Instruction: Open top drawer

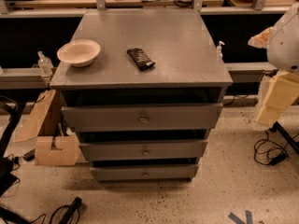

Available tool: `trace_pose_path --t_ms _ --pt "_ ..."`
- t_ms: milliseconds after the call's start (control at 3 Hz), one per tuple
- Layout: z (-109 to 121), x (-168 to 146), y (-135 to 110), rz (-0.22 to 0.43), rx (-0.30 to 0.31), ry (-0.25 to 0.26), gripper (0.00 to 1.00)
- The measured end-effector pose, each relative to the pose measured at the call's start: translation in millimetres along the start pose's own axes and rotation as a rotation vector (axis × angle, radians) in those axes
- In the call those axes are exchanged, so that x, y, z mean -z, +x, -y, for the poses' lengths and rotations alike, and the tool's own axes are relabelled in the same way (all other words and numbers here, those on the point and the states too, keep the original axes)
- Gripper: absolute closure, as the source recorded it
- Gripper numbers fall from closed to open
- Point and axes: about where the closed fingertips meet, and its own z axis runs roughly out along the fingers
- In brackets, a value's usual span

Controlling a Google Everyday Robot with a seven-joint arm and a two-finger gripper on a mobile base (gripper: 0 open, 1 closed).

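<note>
A bowl (78, 52) is set at the left of the cabinet top (187, 45), with a snack bar (140, 59) to its right, near the middle. The top drawer (142, 117) is stacked just under that top, above two others. The gripper (279, 99) is held to the cabinet's right, well apart from it.

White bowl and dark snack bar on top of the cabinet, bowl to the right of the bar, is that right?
Not quite: the camera view shows the bowl left of the snack bar on the cabinet top. The hand is at the right edge, clear of the top drawer.
</note>
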Motion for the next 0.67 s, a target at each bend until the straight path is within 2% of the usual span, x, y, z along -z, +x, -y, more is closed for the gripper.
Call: trace_pose_path --t_ms 333,667 --pt "-1 -21 5 0.007 0.065 0.052 0.0" --pt "-3 -57 13 0.001 0.142 0.116 0.0"
